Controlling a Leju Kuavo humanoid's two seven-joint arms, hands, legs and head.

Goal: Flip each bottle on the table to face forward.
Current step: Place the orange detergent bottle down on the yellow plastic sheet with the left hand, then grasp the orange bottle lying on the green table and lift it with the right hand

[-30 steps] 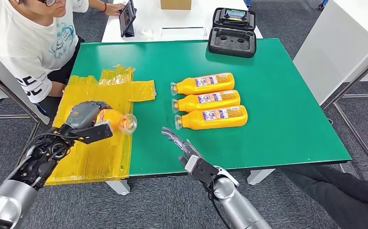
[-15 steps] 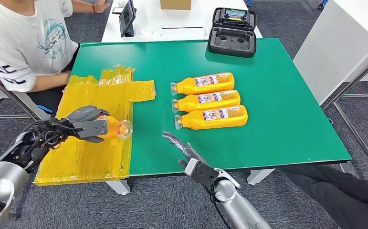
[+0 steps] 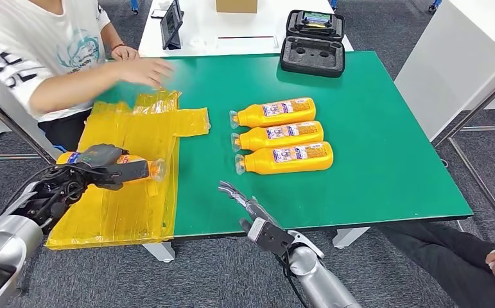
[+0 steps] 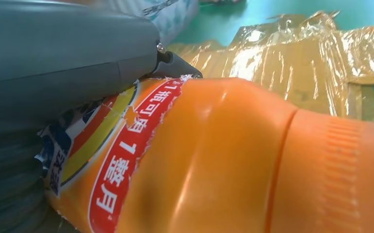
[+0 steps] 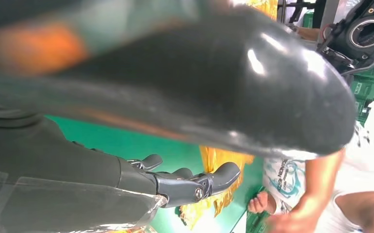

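My left hand [image 3: 103,163] grips an orange bottle [image 3: 143,169] lying sideways over the yellow plastic sheet [image 3: 135,128] at the table's left side, its clear cap toward the table's middle. Up close in the left wrist view, the bottle [image 4: 233,160] shows a red-edged label, with my hand [image 4: 54,63] wrapped over it. Three more orange bottles [image 3: 277,113] [image 3: 282,135] [image 3: 289,158] lie side by side in the middle of the green table [image 3: 373,128], caps to the left. My right hand [image 3: 248,208] hovers at the front edge, fingers apart, holding nothing; the right wrist view shows its fingers [image 5: 189,184].
A person in a white shirt [image 3: 33,45] sits at the left and reaches an arm [image 3: 116,74] over the yellow sheet's far end. A black case [image 3: 313,42] stands open at the table's far edge. A tablet [image 3: 171,22] stands on the white table beyond.
My left hand has drawn the bottle leftward and lower, turning it flatter. The person has leaned in and stretched an arm over the table. My right hand has barely moved.
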